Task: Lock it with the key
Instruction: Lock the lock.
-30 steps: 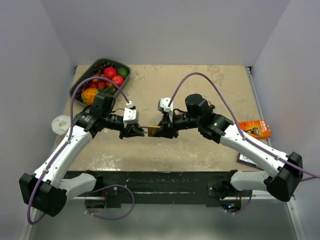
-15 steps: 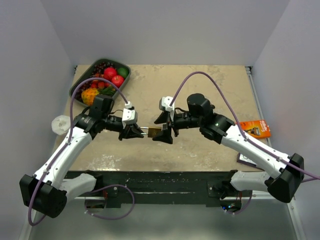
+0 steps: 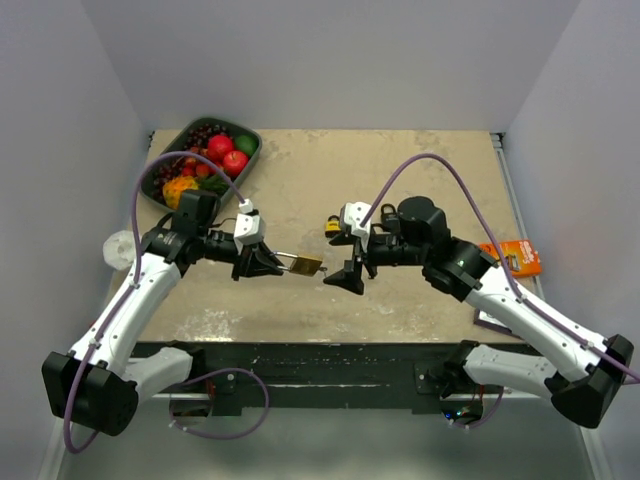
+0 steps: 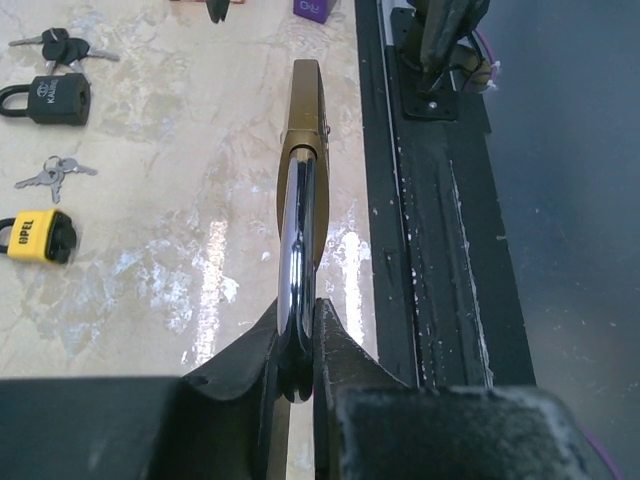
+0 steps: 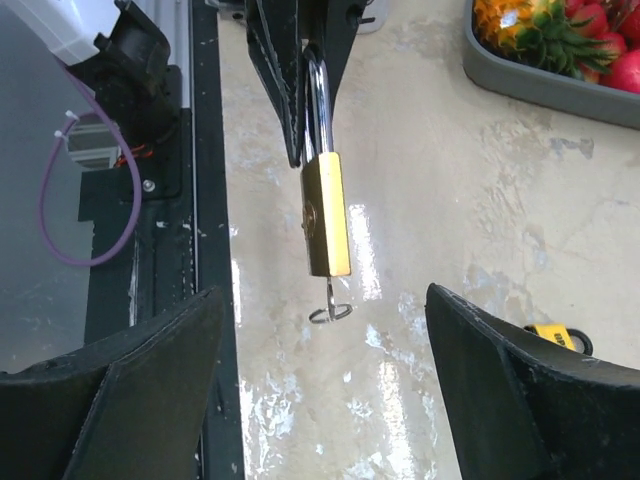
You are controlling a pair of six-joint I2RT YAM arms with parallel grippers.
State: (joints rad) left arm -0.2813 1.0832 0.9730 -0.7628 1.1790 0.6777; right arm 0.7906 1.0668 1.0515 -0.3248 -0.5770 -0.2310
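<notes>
Brass padlock (image 5: 326,214) hides its shackle end inside left pincer (image 4: 297,335).

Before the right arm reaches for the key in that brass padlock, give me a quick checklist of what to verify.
1. Hold: left gripper shut on the chrome shackle of the brass padlock: ok.
2. Small silver key seated in the keyhole at the padlock's bottom end: ok.
3. Jaws: right gripper open and apart from the padlock: ok.
4. Key centred between the right gripper's fingers in its wrist view: ok.
5. Shackle pushed fully into the padlock body: cannot tell.
</notes>
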